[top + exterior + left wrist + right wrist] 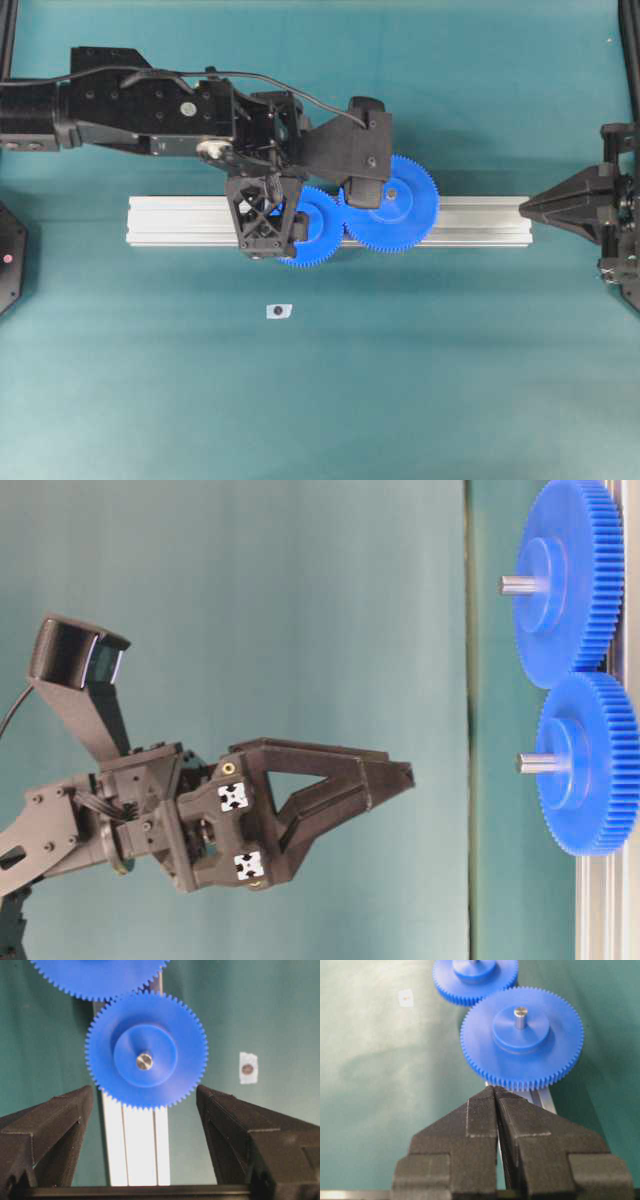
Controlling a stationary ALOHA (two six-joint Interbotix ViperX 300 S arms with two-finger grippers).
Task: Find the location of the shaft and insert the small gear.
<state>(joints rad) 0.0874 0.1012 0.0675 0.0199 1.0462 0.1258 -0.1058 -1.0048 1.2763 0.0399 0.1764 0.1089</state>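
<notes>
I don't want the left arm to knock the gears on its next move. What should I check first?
1. left pincer open: ok.
2. Left pincer apart from small gear: ok.
3. shaft pokes through the small gear's hub: ok.
4. Small gear's teeth meet large gear: ok.
5. Small gear fully down on aluminium rail: cannot tell.
6. right pincer shut, beyond the rail's end: ok.
</notes>
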